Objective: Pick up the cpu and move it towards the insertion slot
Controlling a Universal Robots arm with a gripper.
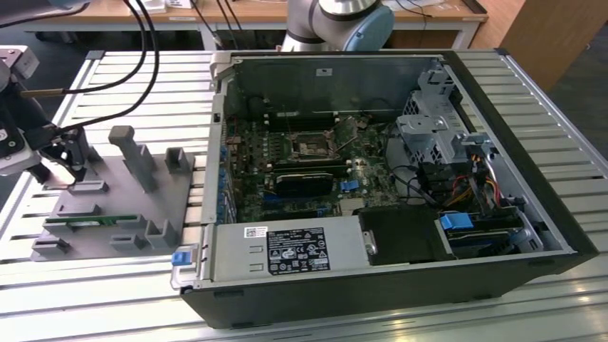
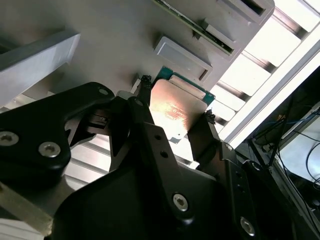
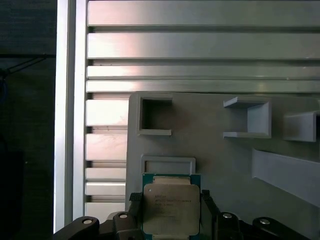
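A: Silvery metal lid with a green board rim round it. That's the cpu [image 3: 171,207], square & flat, faint print on top.
B: Where's it sit?
A: Between the black fingers [image 3: 135,210] of the gripper [image 3: 170,197], over the grey holder [image 3: 225,150], just beside a shallow rectangular pocket [image 3: 168,165]. In the second wrist view the lid shows a warm orange glare.
B: Claw state?
A: Closed in on the cpu, one finger on each opp. edge. Can't tell if it's clear of the holder.
B: And the insertion slot?
A: Insertion slot [image 1: 312,147], metal frame & dark centre, sits mid-frame inside the open pc case [image 1: 380,292]. It's well apart from the gripper at the exterior view's left. A green memory stick [image 1: 81,221] lies on the holder, lower left.
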